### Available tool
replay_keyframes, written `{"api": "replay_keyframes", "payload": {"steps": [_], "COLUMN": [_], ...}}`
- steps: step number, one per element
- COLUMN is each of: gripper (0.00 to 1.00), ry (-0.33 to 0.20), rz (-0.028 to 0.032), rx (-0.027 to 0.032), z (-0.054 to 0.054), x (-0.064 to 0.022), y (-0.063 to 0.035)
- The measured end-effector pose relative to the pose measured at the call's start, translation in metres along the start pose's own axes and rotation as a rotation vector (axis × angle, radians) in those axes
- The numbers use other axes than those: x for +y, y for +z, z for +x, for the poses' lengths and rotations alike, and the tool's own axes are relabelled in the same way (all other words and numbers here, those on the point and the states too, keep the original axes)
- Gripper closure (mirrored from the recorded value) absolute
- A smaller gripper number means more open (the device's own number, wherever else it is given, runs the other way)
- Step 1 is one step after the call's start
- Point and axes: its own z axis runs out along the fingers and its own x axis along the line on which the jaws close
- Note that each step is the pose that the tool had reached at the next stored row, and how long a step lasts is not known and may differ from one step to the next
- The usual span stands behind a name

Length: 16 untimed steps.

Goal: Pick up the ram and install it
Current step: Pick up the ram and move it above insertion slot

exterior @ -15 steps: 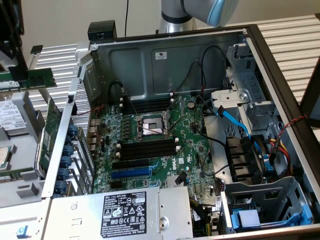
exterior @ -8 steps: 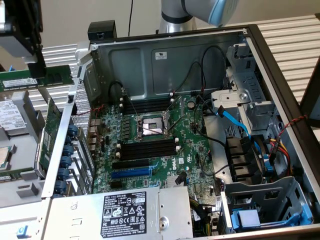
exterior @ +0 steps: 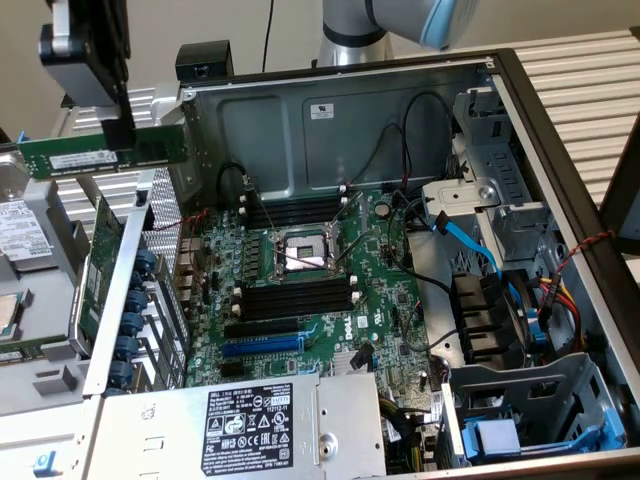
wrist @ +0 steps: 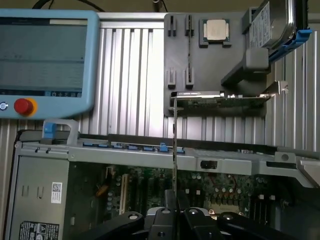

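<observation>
The ram (exterior: 100,153), a long thin green stick with a white label, hangs level in the air at the exterior view's upper left, outside the open computer case. My gripper (exterior: 121,132) is shut on its upper edge. In the wrist view the ram (wrist: 174,150) shows edge-on as a thin line rising from my gripper (wrist: 173,212), above the case's side wall. Two banks of black memory slots with white end clips (exterior: 295,212) (exterior: 297,296) flank the CPU socket (exterior: 300,255) on the motherboard, well off toward the exterior view's right of the ram and lower.
A green expansion card with metal bracket (exterior: 95,270) stands on a grey holder (wrist: 200,55) outside the case, beside a loose CPU (wrist: 216,30) and a hard drive (wrist: 272,22). A blue teach pendant (wrist: 45,55) lies nearby. Cables (exterior: 470,245), drive cages and the power supply (exterior: 250,425) crowd the case.
</observation>
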Motion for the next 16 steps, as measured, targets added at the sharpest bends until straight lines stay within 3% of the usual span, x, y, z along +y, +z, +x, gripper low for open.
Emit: {"api": "replay_keyframes", "payload": {"steps": [16], "gripper": [0.87], "ry": [0.001], "rz": [-0.0003], "rx": [0.0116], "z": [0.001], "x": [-0.0726], "y": [-0.0045]}}
